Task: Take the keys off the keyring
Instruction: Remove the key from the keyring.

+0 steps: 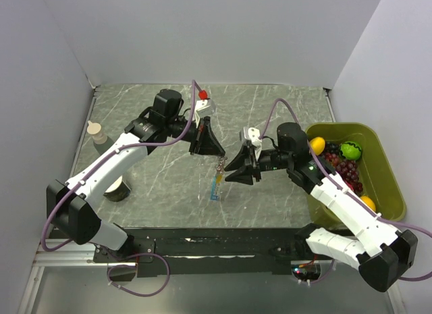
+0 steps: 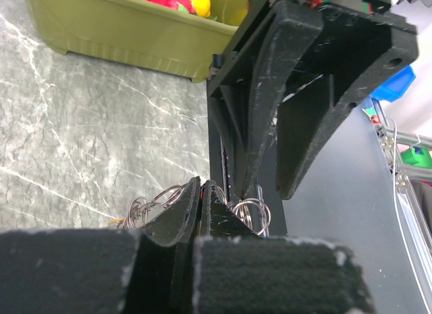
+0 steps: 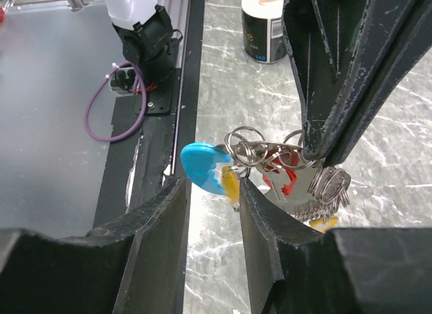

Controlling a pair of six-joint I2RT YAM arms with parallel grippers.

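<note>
The keyring [image 3: 251,149], a bunch of silvery rings, hangs above the table between both grippers. On it are a blue key [image 3: 201,167], an orange-yellow key [image 3: 231,183] and a red key [image 3: 284,183]. My left gripper [image 1: 219,155] is shut on the rings and holds the bunch up; its fingertips [image 2: 202,196] pinch rings [image 2: 251,213]. My right gripper [image 3: 210,189] is open, its jaws just short of the blue and orange keys without closing on them. In the top view the bunch [image 1: 220,169] dangles with a light-blue strip [image 1: 214,190] lowest.
An olive bin [image 1: 390,196] of toy fruit stands at the right, and also shows in the left wrist view [image 2: 128,37]. A tape roll [image 1: 119,190] and a small bottle [image 1: 96,132] are at the left. A red-topped white object [image 1: 203,98] is part of my left gripper.
</note>
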